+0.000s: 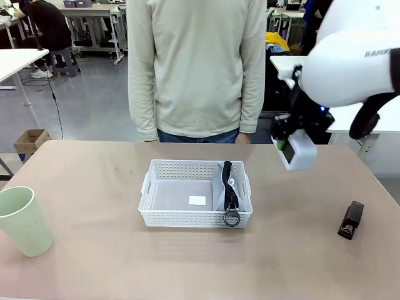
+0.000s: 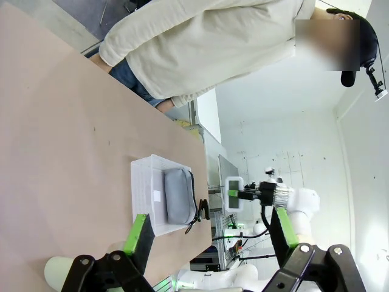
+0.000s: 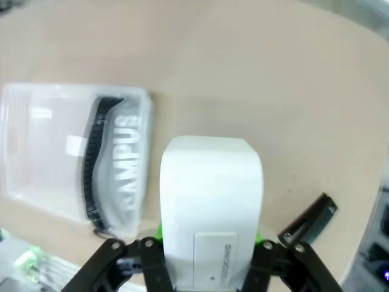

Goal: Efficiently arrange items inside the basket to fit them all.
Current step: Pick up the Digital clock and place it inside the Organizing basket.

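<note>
One small white box (image 3: 211, 201) sits clenched between the right pincer's (image 3: 209, 237) pads, aloft over the table. Below it, to one side: one white basket (image 1: 187, 167), holding one grey "CAMPUS" pouch (image 1: 220, 194) at the end nearer the pincer. Opposite side: one black stapler (image 1: 350, 219). Beyond the basket: one pale green cup (image 1: 24, 220). Left pincer (image 2: 209, 219) released, jaws wide.

Looking like robotics lab: work tables (image 1: 94, 12) standing on grey floor (image 1: 94, 106), black cable (image 1: 55, 103) trailing across it, cardboard box (image 1: 30, 141) sitting nearby, person (image 1: 44, 25) sitting far back.
</note>
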